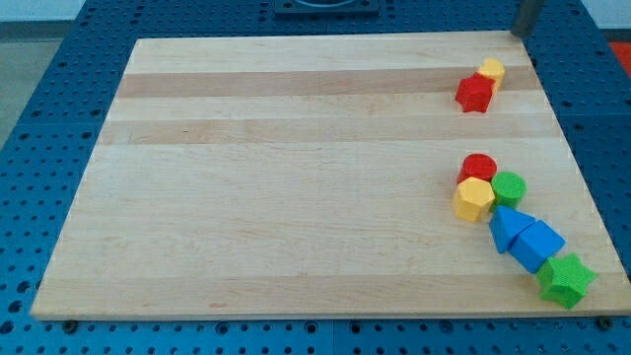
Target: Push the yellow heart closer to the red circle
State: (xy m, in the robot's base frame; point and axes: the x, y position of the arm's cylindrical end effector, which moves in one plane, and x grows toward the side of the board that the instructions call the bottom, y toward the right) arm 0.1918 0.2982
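The red circle [479,168] lies at the view's right, about mid-height. A yellow block [473,199] with rounded corners touches it just below; its exact shape is unclear. A second, smaller yellow block [491,71] sits near the view's top right and touches an angular red block [474,94]; I cannot tell which yellow block is the heart. My tip [519,33] is at the board's top right corner, above and right of the upper yellow block, and touches no block.
A green circle [509,187] touches the red circle's right side. Below it a blue triangle [506,227], a blue cube [537,245] and a green star [566,280] run toward the board's [296,197] bottom right corner. Blue pegboard surrounds the board.
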